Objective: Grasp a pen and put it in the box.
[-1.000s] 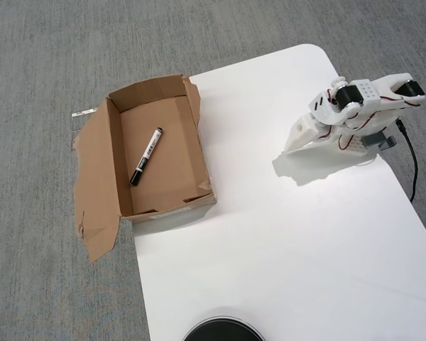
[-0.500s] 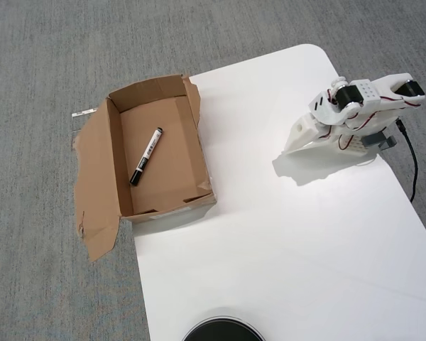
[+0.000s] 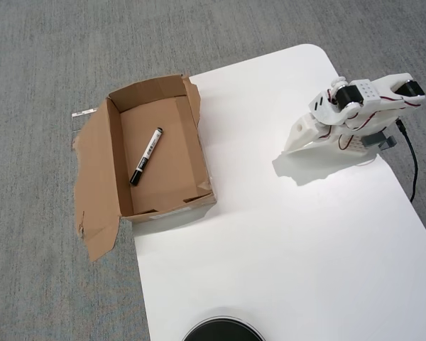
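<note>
Office-like room: grey carpet [image 3: 42, 64], white table [image 3: 284, 234].

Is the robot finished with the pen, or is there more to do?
It looks finished. The pen already lies flat on the floor of the box, slanted. Nothing is in hand: the gripper is folded back on the white table, well away from the box, holding nothing that shows; whether its jaws are open is unclear. Nothing visible is left to do.
</note>
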